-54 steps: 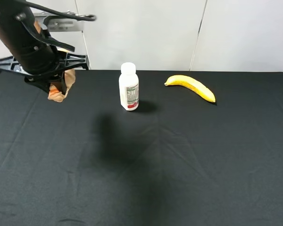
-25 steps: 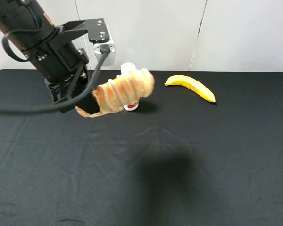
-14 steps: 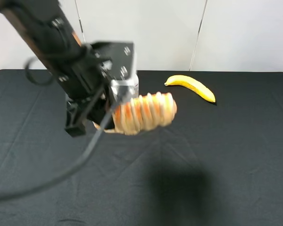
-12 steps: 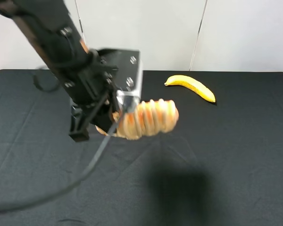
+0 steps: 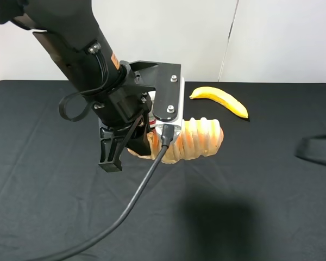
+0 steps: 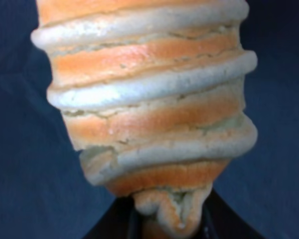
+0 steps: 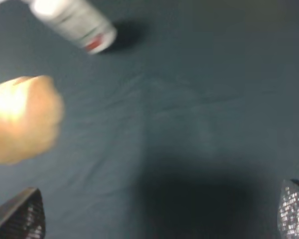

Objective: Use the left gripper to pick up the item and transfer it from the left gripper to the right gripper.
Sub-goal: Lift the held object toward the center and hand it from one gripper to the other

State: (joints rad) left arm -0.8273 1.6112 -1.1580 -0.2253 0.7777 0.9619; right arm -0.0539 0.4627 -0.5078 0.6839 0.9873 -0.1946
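The item, a tan ridged loaf-shaped roll (image 5: pixel 198 138), hangs in the air above the middle of the black table (image 5: pixel 49 217). My left gripper (image 5: pixel 143 142) is shut on its left end; the roll juts out to the right. In the left wrist view the roll (image 6: pixel 149 99) fills the frame, its narrow end pinched in the left gripper (image 6: pixel 169 225). My right gripper (image 5: pixel 318 149) shows as a dark blur at the right edge, apart from the roll. In the right wrist view the right gripper (image 7: pixel 157 214) is open and empty, and the roll's free end (image 7: pixel 22 117) lies ahead of it.
A yellow banana (image 5: pixel 220 101) lies at the back, right of centre. The white bottle (image 7: pixel 72 20) stands behind the left arm; only a sliver (image 5: pixel 152 120) shows in the exterior view. A loose black cable (image 5: pixel 136 196) hangs from the left arm.
The left arm has carried the roll rightward and forward to the table's middle, covering the bottle. The right gripper has come into view at the right edge.
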